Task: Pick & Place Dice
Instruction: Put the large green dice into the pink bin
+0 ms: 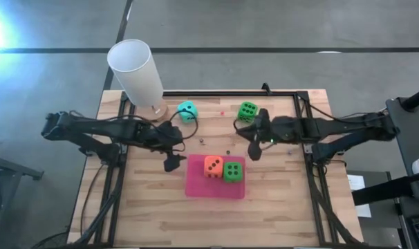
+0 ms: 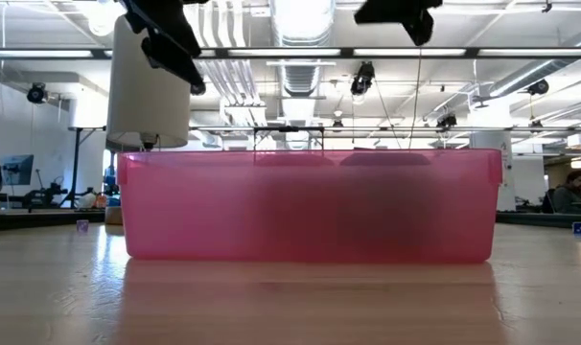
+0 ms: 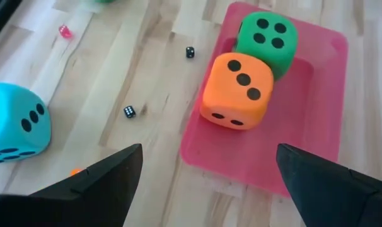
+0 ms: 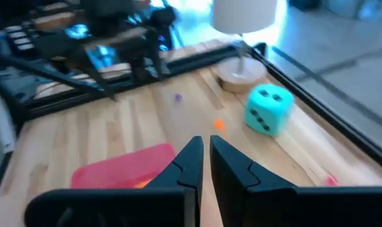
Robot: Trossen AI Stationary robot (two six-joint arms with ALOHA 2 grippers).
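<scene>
My left fingers (image 3: 207, 183) are hanging spread and empty beside the tray (image 1: 196, 185); I'm favouring the teal die (image 1: 187, 110) next (right fingers (image 4: 207, 165) clenched, moving).

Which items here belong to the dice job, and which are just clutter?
Job:
orange die and green die in the pink tray
teal die
second green die

Clutter:
white lamp
tiny dice

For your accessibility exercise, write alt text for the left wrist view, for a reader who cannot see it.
An orange die and a green die sit side by side, touching, in a shallow pink tray on a wooden table. The left gripper frames the view with its fingers wide open, holding nothing. A teal die lies on the wood beside the tray, with tiny dice scattered between.
</scene>
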